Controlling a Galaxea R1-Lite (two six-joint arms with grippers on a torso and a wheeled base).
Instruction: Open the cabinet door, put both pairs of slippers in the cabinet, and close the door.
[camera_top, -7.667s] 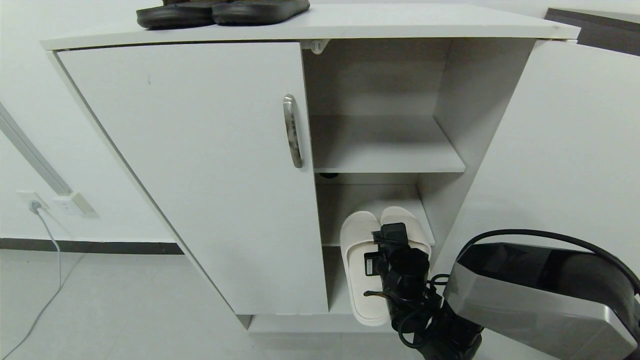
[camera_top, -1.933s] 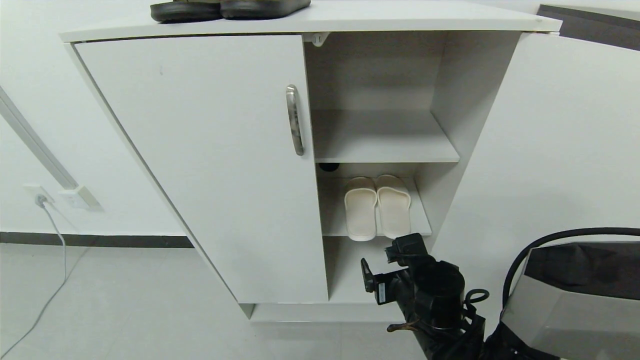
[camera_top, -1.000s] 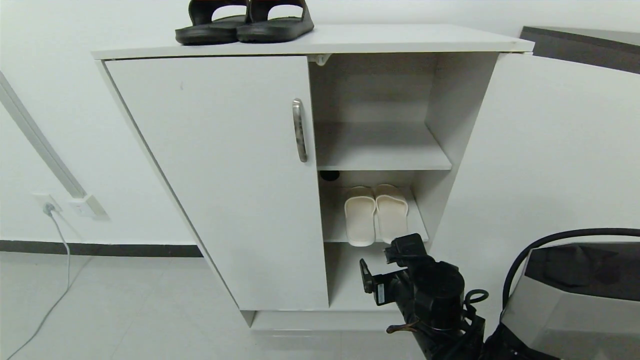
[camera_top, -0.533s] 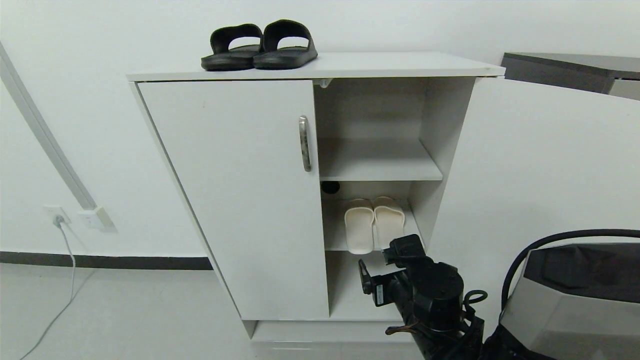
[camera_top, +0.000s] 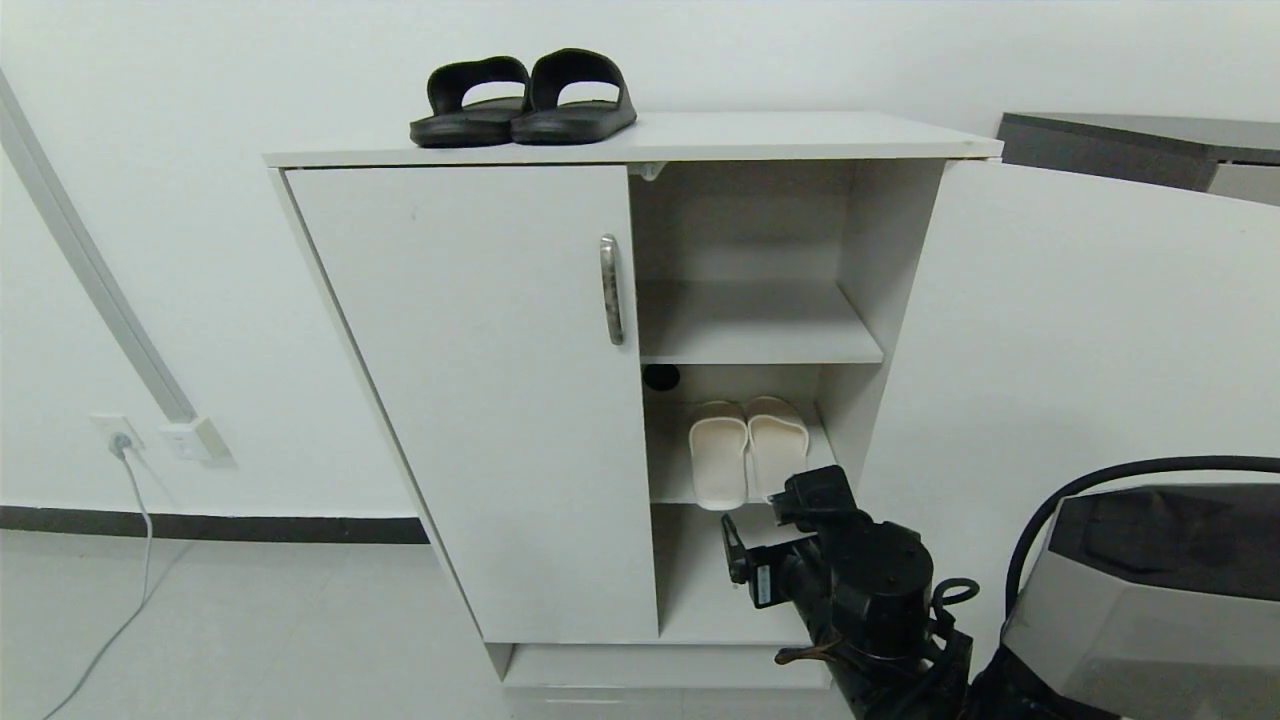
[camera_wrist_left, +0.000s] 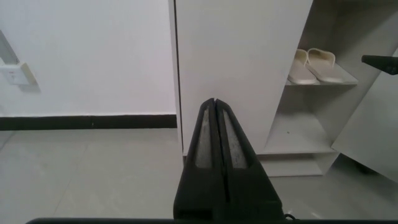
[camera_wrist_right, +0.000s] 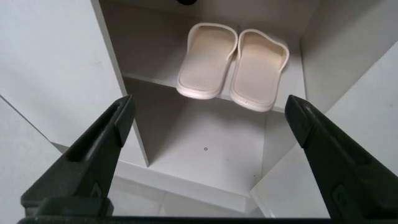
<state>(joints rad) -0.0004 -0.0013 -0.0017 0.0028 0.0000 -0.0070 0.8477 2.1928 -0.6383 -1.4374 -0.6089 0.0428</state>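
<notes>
Cabinet (camera_top: 800, 135), white, two doors. Left door (camera_top: 470, 400) is shut, with a metal handle (camera_top: 610, 290) at its inner edge. Right door (camera_top: 1060, 330) is swung wide, exposing the right half. Inside there is an upper shelf (camera_top: 760, 340). The middle shelf (camera_top: 668, 470) below it carries the white slippers (camera_top: 748, 450), side by side and touching. The bottom compartment (camera_top: 700, 600) lies under that. Black slippers (camera_top: 523, 98) sit as a pair on the cabinet top, above the shut door. Right gripper (camera_top: 772, 522) hangs before the open half, just below the middle shelf's front edge, jaws spread wide with nothing between them; the open door stands close on its right. Left gripper (camera_wrist_left: 214, 107) points toward the foot of the shut door, apart from it, fingers pressed together and holding nothing. A wall socket (camera_top: 118, 432) with a trailing cable sits left of the cabinet. A dark grey unit (camera_top: 1130, 140) stands behind the open door.
</notes>
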